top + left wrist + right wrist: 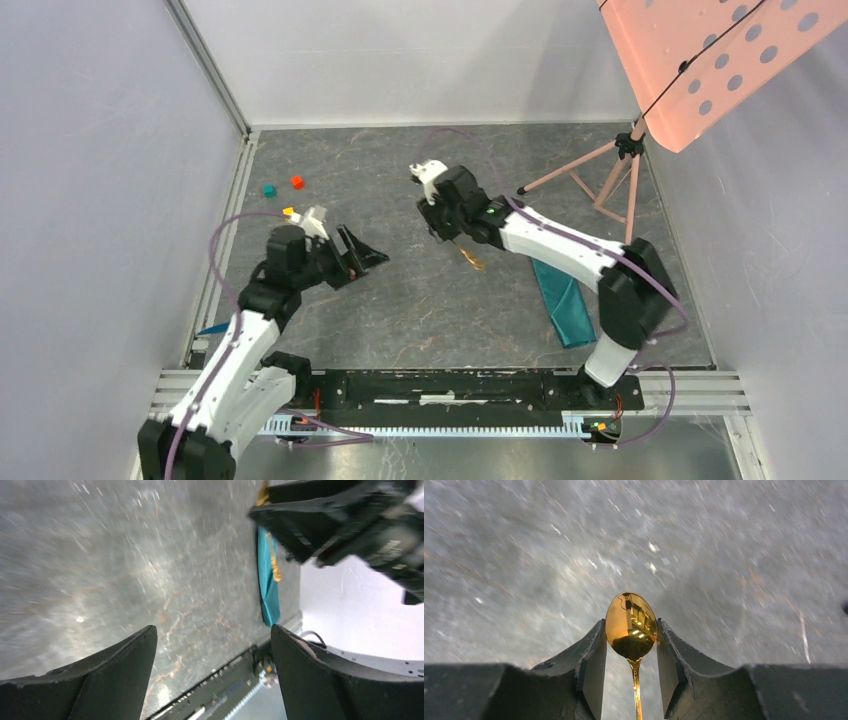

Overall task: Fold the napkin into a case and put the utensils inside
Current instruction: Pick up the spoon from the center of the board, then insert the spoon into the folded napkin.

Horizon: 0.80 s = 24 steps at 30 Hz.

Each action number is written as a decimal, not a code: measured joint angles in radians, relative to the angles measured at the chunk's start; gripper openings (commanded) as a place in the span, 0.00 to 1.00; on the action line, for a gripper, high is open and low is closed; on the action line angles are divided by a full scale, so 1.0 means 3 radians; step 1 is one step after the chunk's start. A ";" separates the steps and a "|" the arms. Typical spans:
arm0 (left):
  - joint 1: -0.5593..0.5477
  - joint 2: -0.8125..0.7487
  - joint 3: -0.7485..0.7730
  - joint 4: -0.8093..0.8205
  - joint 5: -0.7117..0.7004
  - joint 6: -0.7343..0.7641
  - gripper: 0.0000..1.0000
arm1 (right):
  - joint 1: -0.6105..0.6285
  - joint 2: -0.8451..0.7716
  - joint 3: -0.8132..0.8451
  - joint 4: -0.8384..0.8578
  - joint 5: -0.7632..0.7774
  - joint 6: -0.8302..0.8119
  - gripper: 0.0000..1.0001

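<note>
Now, your right gripper clamps the gold spoon by its bowl; your left gripper gapes wide, empty. The folded teal napkin lies partly hidden under the right arm, whose lettering blurs unreadably.

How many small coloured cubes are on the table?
3: small red cube and small teal cube side by side, far left; small yellow cube nearer, by the left arm. Arms may hide others.

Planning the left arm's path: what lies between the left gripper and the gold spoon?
Nothing: the top view shows bare tabletop between the left gripper and the gold spoon.
</note>
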 measured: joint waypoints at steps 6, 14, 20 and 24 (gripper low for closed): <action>-0.0656 0.0795 -0.0359 0.0999 0.0281 -0.0525 0.86 | -0.0459 -0.0909 -0.0937 -0.0071 0.0202 -0.0085 0.21; -0.1432 0.1860 -0.0074 0.2070 0.0285 -0.0823 0.81 | -0.1409 -0.1736 -0.2318 0.0292 0.0436 -0.0150 0.20; -0.1550 0.1958 -0.0025 0.2251 0.0285 -0.0889 0.81 | -0.1681 -0.1740 -0.2599 0.0647 0.0326 -0.0200 0.20; -0.1550 0.1890 0.0000 0.2216 0.0272 -0.0888 0.81 | -0.1755 -0.1681 -0.2609 0.0927 0.0234 -0.0201 0.20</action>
